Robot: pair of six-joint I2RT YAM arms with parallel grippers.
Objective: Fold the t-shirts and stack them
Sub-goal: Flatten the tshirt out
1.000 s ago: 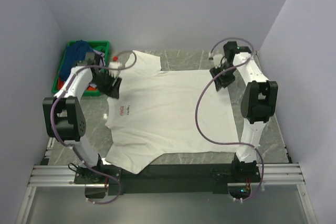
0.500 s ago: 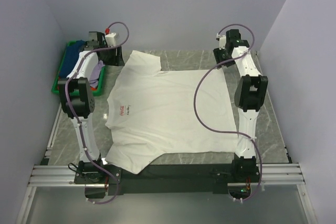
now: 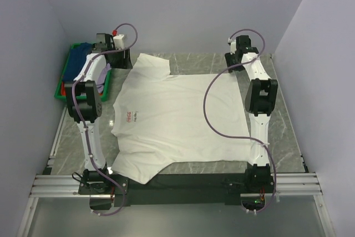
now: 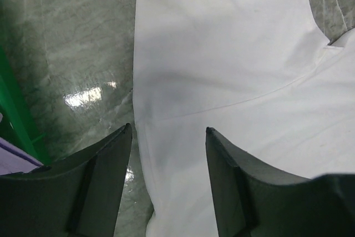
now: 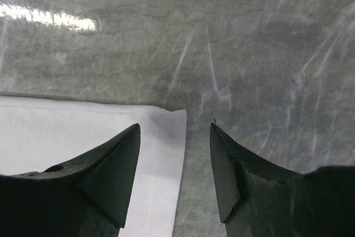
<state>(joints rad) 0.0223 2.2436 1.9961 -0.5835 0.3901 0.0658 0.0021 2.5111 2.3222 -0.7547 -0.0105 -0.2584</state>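
Limp white t-shirt [image 3: 177,120] lies flat; left gripper [image 4: 168,131], right gripper [image 5: 175,127] hover released over far sleeve [image 4: 222,43] and hem corner [image 5: 169,119], likely pinch points.

We see three plain, pale lavender-grey walls closing in the table: the back wall [image 3: 183,9] at twelve o'clock, the left wall [image 3: 22,81] at nine and the right wall [image 3: 327,81] at three. The tabletop [image 3: 288,134] is glossy grey-green with pale stone veining. Aluminium rails [image 3: 55,184] run along its edge at six o'clock, with a smooth grey panel [image 3: 177,220] nearer still. The light is soft and even. We catch a bright glare streak [image 5: 50,18] on the stone in the right wrist view and a smaller glint [image 4: 83,95] in the left wrist view.
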